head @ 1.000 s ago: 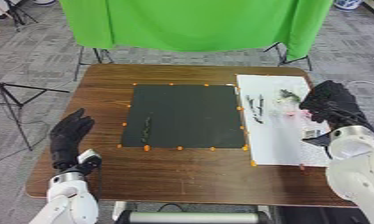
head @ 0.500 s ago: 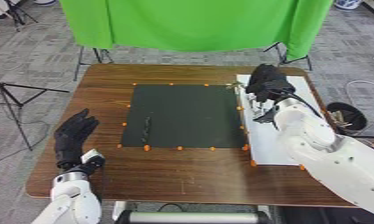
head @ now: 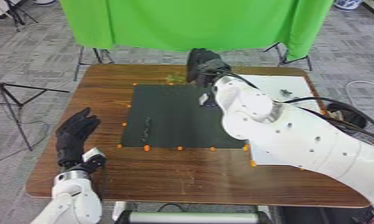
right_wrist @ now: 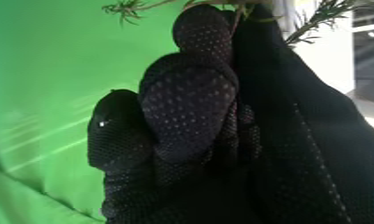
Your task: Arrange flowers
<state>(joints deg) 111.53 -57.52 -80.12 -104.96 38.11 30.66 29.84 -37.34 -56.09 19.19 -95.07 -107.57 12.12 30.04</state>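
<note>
In the head view my right hand [head: 204, 68] is above the far edge of the dark mat [head: 179, 117], holding a thin green sprig [head: 175, 78] that pokes out on its left. The right wrist view has the glove of my right hand [right_wrist: 190, 100] with curled fingers pinching a thin stem; green needle-like leaves [right_wrist: 128, 7] stick out on one side and a leafy sprig [right_wrist: 323, 20] on the other. One dark stem [head: 147, 130] lies on the mat's left part. My left hand [head: 75, 135] hovers over the table's left side, fingers extended.
Right of the mat lies a white sheet [head: 270, 159] with a small green piece [head: 286, 92] on it, partly under my right arm. Orange markers [head: 147, 148] line the mat. A dark bin [head: 345, 116] stands beyond the table's right edge.
My right hand has swung left from the white sheet to the mat's far edge, carrying the sprig. The left hand has barely moved.
</note>
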